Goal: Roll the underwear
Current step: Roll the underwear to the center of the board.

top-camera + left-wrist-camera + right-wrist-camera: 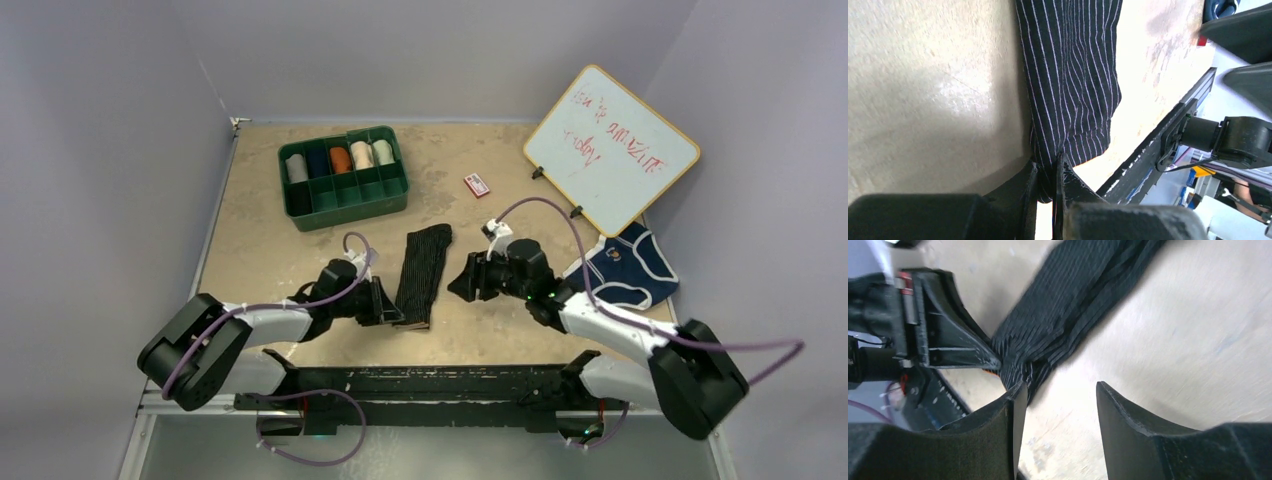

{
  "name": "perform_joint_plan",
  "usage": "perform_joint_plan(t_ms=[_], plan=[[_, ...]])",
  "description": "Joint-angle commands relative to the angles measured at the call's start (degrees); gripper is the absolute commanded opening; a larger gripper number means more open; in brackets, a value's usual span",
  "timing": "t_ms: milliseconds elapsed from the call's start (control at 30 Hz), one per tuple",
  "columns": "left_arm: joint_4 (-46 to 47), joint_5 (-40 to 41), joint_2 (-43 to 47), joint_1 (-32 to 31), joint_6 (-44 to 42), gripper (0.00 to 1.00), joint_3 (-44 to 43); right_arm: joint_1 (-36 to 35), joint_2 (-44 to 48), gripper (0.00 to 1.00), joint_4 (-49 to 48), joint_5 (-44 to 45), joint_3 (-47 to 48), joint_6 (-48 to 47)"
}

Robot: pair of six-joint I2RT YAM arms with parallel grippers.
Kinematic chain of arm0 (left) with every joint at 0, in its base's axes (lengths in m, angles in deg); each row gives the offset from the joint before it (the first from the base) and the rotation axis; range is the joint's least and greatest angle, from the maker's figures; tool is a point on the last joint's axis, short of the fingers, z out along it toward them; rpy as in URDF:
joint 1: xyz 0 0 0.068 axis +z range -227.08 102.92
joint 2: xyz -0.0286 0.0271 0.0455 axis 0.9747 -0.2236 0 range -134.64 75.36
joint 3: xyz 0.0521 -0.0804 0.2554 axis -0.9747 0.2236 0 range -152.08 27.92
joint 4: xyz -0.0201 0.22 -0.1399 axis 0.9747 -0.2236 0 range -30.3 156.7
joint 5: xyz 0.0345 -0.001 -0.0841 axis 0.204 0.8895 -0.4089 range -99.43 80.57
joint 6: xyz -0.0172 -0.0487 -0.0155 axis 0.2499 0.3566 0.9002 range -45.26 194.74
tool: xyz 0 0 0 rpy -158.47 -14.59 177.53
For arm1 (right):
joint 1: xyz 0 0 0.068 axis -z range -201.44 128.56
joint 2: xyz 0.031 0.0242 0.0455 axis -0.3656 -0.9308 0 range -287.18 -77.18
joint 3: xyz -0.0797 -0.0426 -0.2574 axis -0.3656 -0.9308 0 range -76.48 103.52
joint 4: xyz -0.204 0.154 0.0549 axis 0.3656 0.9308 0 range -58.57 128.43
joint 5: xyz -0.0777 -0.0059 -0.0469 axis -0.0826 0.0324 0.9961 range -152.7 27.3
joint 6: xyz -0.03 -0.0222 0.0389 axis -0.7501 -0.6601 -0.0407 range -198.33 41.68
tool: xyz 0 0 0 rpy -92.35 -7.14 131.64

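The sand-coloured bench (260, 250) fills the middle of the top view, with grey walls around it; the left arm (250, 325) and the right arm (610, 325) reach in from its near edge, and both angle toward the centre. A whiteboard (612, 148) with red writing stands tilted at the far right corner. A green tray (350, 212) with compartments sits at the far left of centre; a row of rolled cloths (340, 160) in grey, dark blue, orange and pale tones stands in its far compartments.

The black underwear (422, 272) (1073, 75) (1073, 305) lies flat at the centre of the bench as a long narrow folded strip, ribbed with fine pale lines; it runs from far to near between the two arms. The navy underwear (630, 268), edged in white and bearing a small round badge, lies near the right edge of the bench, just beside the near corner of the whiteboard and well apart from the black strip.

The left fingers (385, 300) (1063, 180) are pinched narrow on the near left corner of the black underwear, with cloth showing between them. The right fingers (465, 283) (1128, 425) stand wide with bare bench between them and hold nothing; one tip is just beside the strip's near end, and contact cannot be told.

A small red-and-white card (477, 185) lies on the bench, between the tray and the whiteboard.
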Motion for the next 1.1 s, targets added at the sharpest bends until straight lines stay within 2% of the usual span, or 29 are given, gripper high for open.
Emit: perform_joint_plan(t_ms=[0,67,100,300,400,467,567,733,900,1067], plan=[[-7.3,-0.7,0.2,2.2,-7.0,0.0,-2.6,0.0,10.3,0.57,-12.1,6.4,-4.2,-24.2],[-7.5,-1.1,0.1,2.3,-7.9,0.0,-3.2,-0.3,13.0,0.6,-21.6,2.4,-8.6,-34.0],[-7.8,-1.5,-0.3,2.4,-8.6,0.0,-3.5,-0.4,13.7,0.61,-23.0,1.2,-9.5,-38.4],[-7.6,-9.3,-2.9,2.6,-11.9,0.0,-4.2,-3.7,11.9,0.55,-7.6,-7.2,-4.0,-61.3],[-7.2,-13.1,-4.1,2.6,-13.3,0.0,-4.4,-9.2,11.5,0.57,-8.3,-5.9,-5.3,-66.7],[-8.2,-14.3,-5.0,2.6,-14.3,0.0,-5.0,-15.7,10.0,0.59,-6.6,-1.3,-5.2,-72.3],[-9.1,-13.7,-5.8,2.6,-14.4,0.0,-5.9,-23.6,6.2,0.58,-6.3,6.3,-4.9,-77.2],[-11.7,-12.7,-6.9,2.6,-14.8,0.0,-7.4,-32.0,2.4,0.54,-6.3,10.4,-4.5,-82.7],[-12.2,-11.8,-6.9,2.7,-14.9,0.0,-7.4,-36.4,-2.2,0.53,-9.3,14.4,-4.4,-86.0],[-12.3,-11.8,-6.9,2.8,-14.9,0.0,-7.3,-37.2,-7.9,0.53,-12.5,17.6,-3.5,-88.5]])
